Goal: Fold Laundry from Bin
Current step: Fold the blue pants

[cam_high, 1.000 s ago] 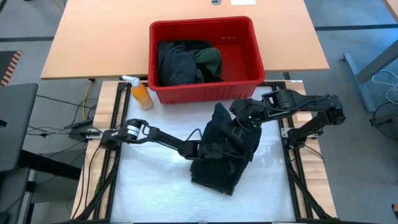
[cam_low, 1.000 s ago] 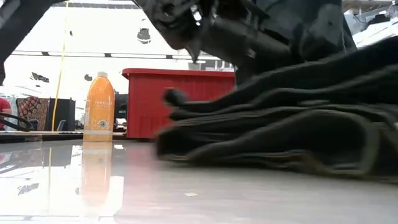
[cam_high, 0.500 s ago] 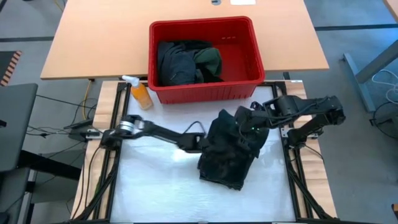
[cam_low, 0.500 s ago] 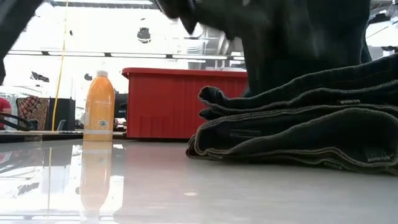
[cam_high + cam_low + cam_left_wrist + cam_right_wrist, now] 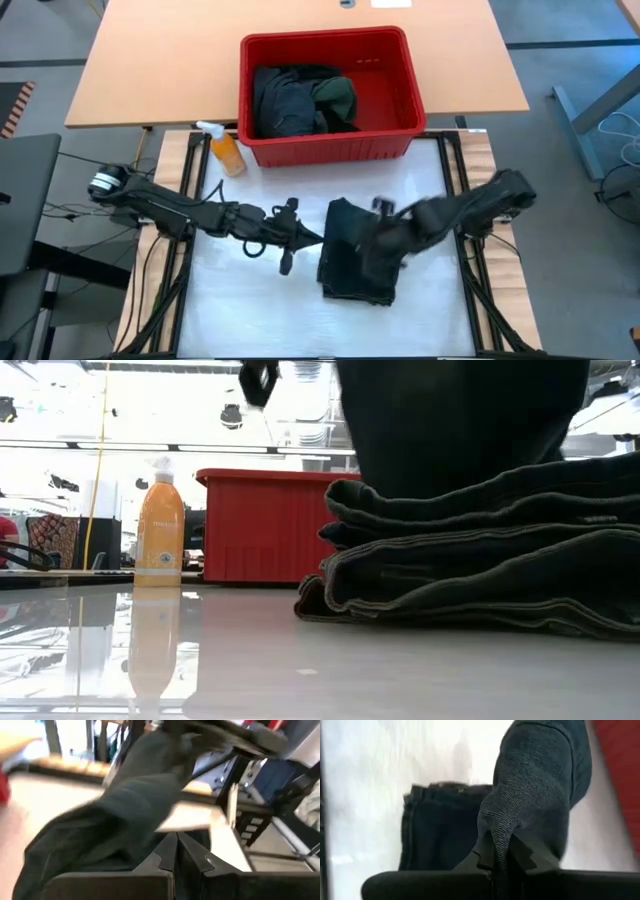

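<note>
a dark folded garment (image 5: 352, 262) lies in stacked layers on the white surface (image 5: 250, 310), in front of the red bin (image 5: 400, 95), which holds more dark laundry (image 5: 300, 100) incl. a green piece. an orange spray bottle (image 5: 226, 150) stands just beside the bin's left front corner.

right gripper (image 5: 385, 232) is over the garment's right part. in the right wrist view its fingers (image 5: 520, 851) are pinched tight on a fold of dark cloth that rises between them, w/ the rest of the stack lying flat beyond. left gripper (image 5: 285, 240) sits just beside the garment's left edge, apart from it in the high view. left wrist view shows its fingers (image 5: 167, 852) closed together w/ nothing clearly between them; the cloth looks to be beyond the tips, though blur makes that less than sure.

judgement: the fold is near done, one flap left to lay down or release.

risks:
- if the right arm lifts or pulls sideways w/o letting go, the pinched flap drags the top layers and the stack opens up.
- cloth may cling to the fingers on release and flip the edge back.
- the left arm is close; a sweep toward the pile could shove it askew or catch the bottom hem.
- low view shows the layers a bit uneven at the left edge, so a small tug could slide them.
</note>
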### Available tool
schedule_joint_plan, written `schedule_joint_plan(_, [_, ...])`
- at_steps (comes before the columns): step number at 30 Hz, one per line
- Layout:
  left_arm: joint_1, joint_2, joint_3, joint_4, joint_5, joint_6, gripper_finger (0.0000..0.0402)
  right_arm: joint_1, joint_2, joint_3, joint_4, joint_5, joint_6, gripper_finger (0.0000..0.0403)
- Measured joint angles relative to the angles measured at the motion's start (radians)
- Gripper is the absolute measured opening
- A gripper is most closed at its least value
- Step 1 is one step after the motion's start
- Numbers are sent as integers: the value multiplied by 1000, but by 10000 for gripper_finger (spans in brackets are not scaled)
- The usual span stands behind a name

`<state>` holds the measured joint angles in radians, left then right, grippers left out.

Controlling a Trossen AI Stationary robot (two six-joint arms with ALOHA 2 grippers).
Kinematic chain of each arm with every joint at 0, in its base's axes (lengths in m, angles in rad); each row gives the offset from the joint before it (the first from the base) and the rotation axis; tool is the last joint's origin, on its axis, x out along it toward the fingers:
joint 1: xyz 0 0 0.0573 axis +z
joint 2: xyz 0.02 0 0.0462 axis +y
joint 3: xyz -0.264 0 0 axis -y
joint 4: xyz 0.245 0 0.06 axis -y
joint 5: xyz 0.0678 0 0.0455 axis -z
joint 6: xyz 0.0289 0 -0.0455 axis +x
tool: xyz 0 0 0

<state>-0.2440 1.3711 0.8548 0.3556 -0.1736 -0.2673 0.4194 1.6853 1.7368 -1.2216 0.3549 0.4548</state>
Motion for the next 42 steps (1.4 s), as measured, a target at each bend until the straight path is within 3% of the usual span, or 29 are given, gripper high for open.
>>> schedule_joint_plan(6, [-25, 8, -22, 52, 69, -66, 0, 81, 195, 0, 72, 26, -95, 36])
schedule_joint_plan(11, [-32, 98, -22, 149, 129, -67, 0, 138, 285, 0, 116, -4, 11, 36])
schedule_joint_plan(14, [-32, 204, -22, 193, 185, -88, 0, 164, 301, 0, 181, -6, 96, 38])
schedule_joint_plan(19, [-32, 393, 27, 329, 394, -163, 0, 172, 283, 1, 216, -32, 235, 42])
schedule_joint_plan(24, [-31, 525, 85, 324, 495, -226, 0, 151, 226, 0, 174, -122, 356, 73])
schedule_joint_plan(30, [-15, 551, 90, 299, 484, -252, 0, 125, 65, 3, 139, -230, 423, 142])
schedule_joint_plan(32, [-3, 547, 92, 317, 476, -259, 0, 141, 11, 2, 121, -188, 429, 162])
schedule_joint_plan(36, [12, 546, 92, 311, 421, -270, 0, 170, -96, -24, 98, 42, 477, 182])
schedule_joint_plan(42, [33, 546, 92, 313, 360, -303, 0, 103, -142, -279, 223, 60, 415, 176])
